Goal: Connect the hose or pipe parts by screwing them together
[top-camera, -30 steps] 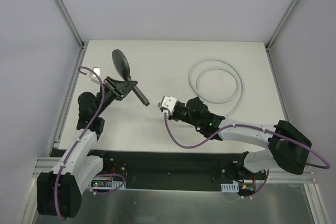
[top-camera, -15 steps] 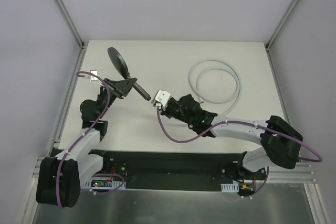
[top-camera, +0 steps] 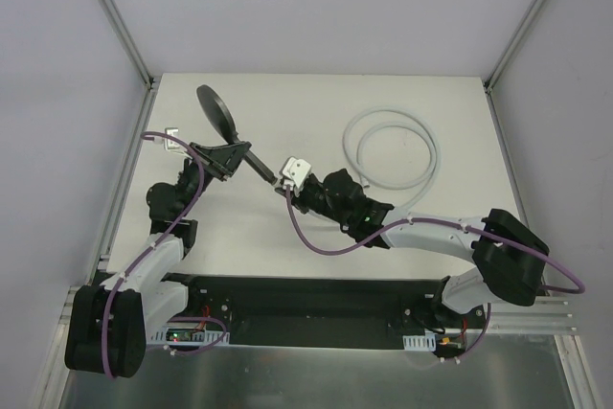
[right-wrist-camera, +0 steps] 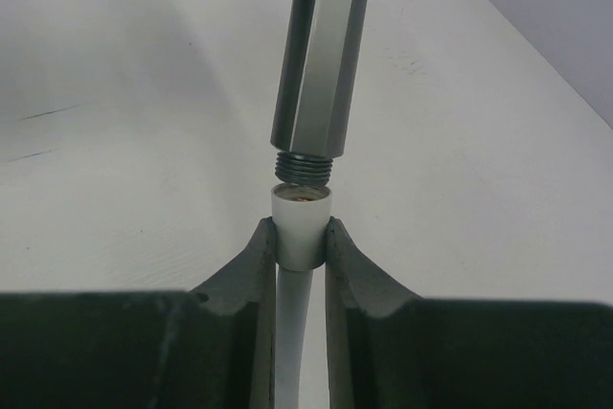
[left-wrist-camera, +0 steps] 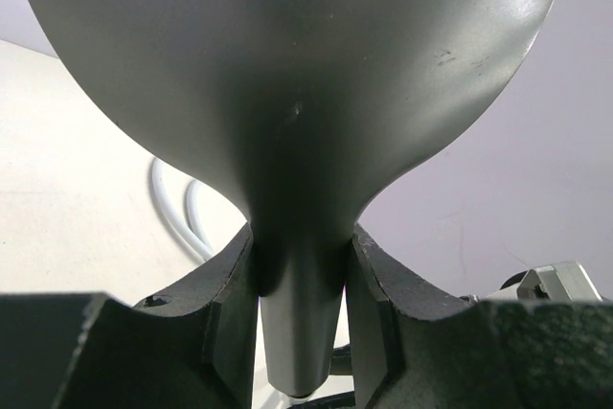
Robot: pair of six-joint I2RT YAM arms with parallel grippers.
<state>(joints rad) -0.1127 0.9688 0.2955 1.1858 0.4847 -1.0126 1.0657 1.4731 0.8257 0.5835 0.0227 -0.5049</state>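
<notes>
Grey shower head (top-camera: 215, 114), clenched in the left gripper (top-camera: 226, 160), is receiving the hose end (right-wrist-camera: 302, 222) the right gripper (right-wrist-camera: 302, 248), grasping it, has just brought up for threading.

The dark grey shower head (top-camera: 220, 117) is held off the counter by the left gripper (top-camera: 233, 153), which is clamped at the neck where the round face narrows into the straight handle. The handle's threaded tip sits just at the mouth of the hose's white end fitting (right-wrist-camera: 303, 225), roughly in line with it, with the threads still bare. The right gripper (right-wrist-camera: 302, 237) pinches that fitting. The rest of the pale hose (top-camera: 387, 112) lies looped on the counter.
</notes>
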